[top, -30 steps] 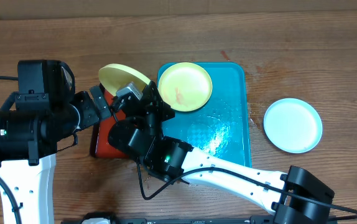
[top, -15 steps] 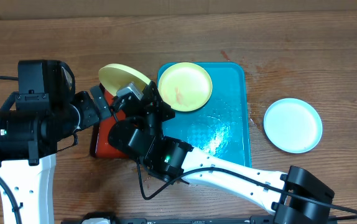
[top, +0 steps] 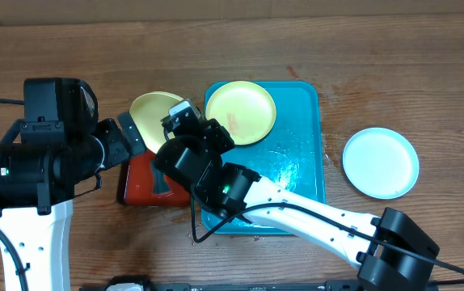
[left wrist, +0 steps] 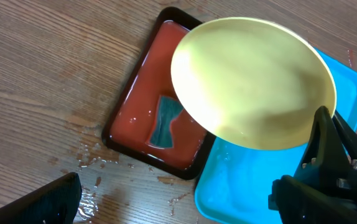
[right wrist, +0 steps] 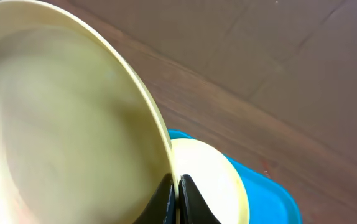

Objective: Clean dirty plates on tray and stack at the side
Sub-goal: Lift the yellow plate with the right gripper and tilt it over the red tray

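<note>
Plates, three in view; one yellow-green plate (top: 153, 113) is off the surface and tilted, over the 12 o'clock end of the red tray (top: 137, 184); right gripper (top: 181, 115) has it by the rim at the plate's 3 o'clock edge, jaws pressed together on that rim, thin edge pinched between the fingertips in the right wrist view; second yellow-green plate (top: 240, 111) lies flat in the 10 o'clock corner of the turquoise tray (top: 301, 121), with a small orange-red smear (top: 232, 122) on it; blue-white plate (top: 381, 162) sits alone on the tabletop (top: 377, 65) at 3 o'clock of the turquoise tray, well apart from the other two; red tray is just beside the turquoise tray at its 9 o'clock side, wet, with a teal patch inside (cannot tell what it is); left gripper (top: 133, 132) is at 8 o'clock of the held plate, jaws spread, holding nothing.
</note>
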Controlling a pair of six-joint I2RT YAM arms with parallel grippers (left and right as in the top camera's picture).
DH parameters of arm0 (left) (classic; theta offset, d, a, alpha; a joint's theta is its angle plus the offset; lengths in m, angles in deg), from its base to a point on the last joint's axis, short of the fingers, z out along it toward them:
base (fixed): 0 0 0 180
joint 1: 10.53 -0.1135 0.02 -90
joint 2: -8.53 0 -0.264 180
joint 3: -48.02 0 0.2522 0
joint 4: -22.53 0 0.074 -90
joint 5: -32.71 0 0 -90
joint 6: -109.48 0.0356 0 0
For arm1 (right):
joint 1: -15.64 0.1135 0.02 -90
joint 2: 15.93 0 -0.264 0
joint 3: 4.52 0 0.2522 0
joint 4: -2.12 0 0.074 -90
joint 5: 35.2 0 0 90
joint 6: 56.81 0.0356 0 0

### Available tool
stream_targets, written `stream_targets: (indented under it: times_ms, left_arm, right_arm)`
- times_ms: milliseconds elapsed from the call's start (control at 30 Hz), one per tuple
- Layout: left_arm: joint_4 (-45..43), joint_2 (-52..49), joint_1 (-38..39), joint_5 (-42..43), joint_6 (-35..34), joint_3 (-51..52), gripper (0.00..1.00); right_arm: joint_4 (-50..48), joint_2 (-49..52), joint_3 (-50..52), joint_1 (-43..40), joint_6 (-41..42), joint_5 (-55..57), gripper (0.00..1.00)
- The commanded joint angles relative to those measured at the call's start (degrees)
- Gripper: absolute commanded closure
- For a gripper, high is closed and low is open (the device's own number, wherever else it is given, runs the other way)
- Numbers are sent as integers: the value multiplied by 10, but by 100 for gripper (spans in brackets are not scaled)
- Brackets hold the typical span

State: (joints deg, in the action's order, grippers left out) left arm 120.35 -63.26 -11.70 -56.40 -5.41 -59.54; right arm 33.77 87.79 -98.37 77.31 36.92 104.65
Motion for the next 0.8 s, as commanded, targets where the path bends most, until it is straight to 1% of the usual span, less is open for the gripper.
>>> stream_targets:
  times_ms: [0, 100, 233, 433, 533, 633, 767]
  left_arm:
    - [-1, -2, 1, 2, 5, -5, 0]
    - [-1, -2, 1, 2, 5, -5, 0]
    - [-1, -2, 1, 2, 5, -5, 0]
    - [-1, -2, 1, 2, 5, -5, 0]
    - [-1, -2, 1, 2, 5, -5, 0]
    - [-1, -2, 1, 2, 5, -5, 0]
    - [-1, -2, 1, 2, 5, -5, 0]
  right_arm:
    - [-10, -25, -11, 5, 22, 66, 96]
    - [-18, -25, -11, 17, 19, 142, 96]
    - [-48, -25, -11, 38, -16, 192, 96]
    - [-71, -25, -11, 72, -40, 223, 96]
    - [-71, -25, -11, 74, -43, 230, 96]
    - [-71, -25, -11, 74, -69, 234, 96]
    - [-71, -25, -11, 74, -70, 235, 96]
